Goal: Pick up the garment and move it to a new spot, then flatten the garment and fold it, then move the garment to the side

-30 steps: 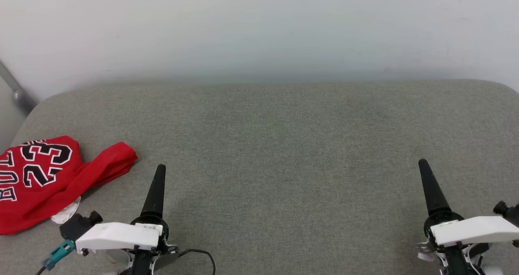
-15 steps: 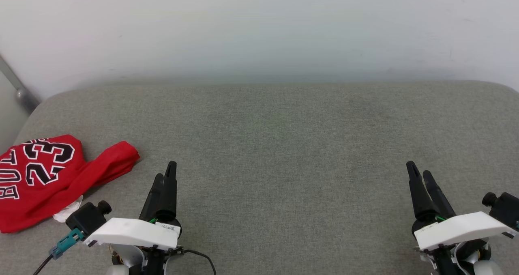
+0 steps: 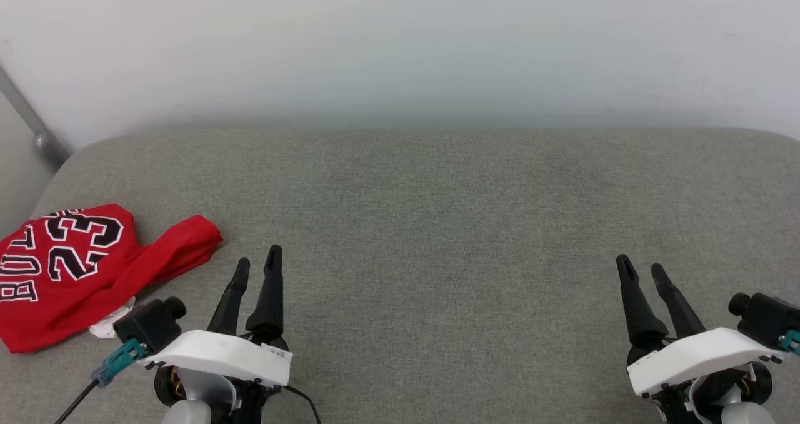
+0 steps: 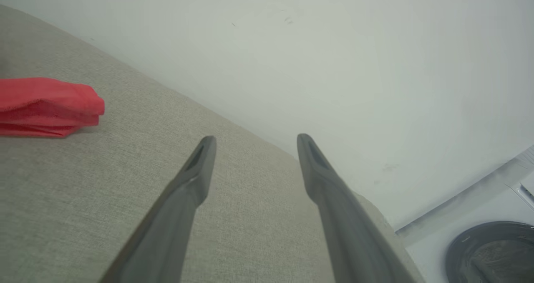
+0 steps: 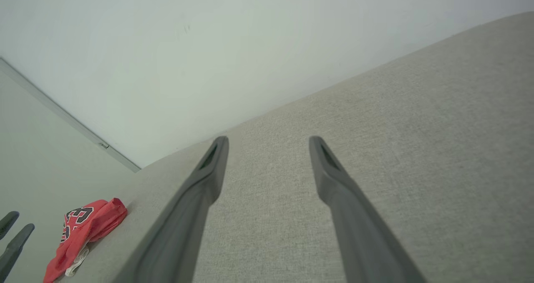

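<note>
Far L: the garment (image 3: pixel 69 274), a red jersey showing black "BUL" lettering and no. 23, lies crumpled at the left edge of a grey fabric-covered surface (image 3: pixel 437 211). One red fold reaches out to the right, and a scrap of white sleeve (image 3: pixel 112 324) peeks from under its near edge. It lies on the surface with nothing gripping it.

Next R, the left claw (image 3: pixel 258 256) hovers just beside the jersey, fingers spread wide and pointing away from the robot, nothing between them. Its tips are right of the red fold, clear of the cloth. In the left wrist view the same fold (image 4: pixel 50 105) sits off to the upper left, apart from both fingers (image 4: pixel 196 178).

Centre: bare grey fabric up to a pale wall (image 3: pixel 400 49).

Far R: the right claw (image 3: pixel 640 264), also spread wide and holding nothing, hangs over the surface at approx. the same depth as its partner, well apart from the jersey, with the whole width of the surface between. The right wrist view shows the jersey (image 5: pixel 83 228) small at lower left, with the other claw's tips (image 5: pixel 18 220) near it.
</note>
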Robot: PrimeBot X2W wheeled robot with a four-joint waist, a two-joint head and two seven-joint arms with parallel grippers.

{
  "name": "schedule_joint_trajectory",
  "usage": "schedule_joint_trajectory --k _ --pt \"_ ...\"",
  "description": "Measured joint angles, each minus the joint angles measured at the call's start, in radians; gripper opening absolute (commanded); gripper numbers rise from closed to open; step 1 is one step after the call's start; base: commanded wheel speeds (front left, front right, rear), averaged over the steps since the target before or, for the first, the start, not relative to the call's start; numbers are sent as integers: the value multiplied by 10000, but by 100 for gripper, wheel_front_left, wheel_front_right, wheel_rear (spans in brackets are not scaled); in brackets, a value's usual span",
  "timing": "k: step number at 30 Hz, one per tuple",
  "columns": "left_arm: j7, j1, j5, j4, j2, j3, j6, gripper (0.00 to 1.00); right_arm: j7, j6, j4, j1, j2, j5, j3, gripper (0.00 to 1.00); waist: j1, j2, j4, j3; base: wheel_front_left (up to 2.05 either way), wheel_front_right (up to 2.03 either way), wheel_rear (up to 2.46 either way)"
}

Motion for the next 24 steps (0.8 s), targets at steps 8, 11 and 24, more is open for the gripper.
schedule_joint_trajectory --k 8,11,24 --pt "-221 -19 1277 115 94 -125 0 100 73 0 -207 83 2 -872 27 100 0 0 45 -38 0 0 0" --pt "-293 -38 1701 146 111 -167 0 100 102 0 -278 160 2 -1244 46 100 0 0 57 -45 0 0 0" --pt "-623 -146 3266 359 134 -263 19 100 144 2 -596 273 2 -2437 -121 100 0 0 43 -24 0 0 0"
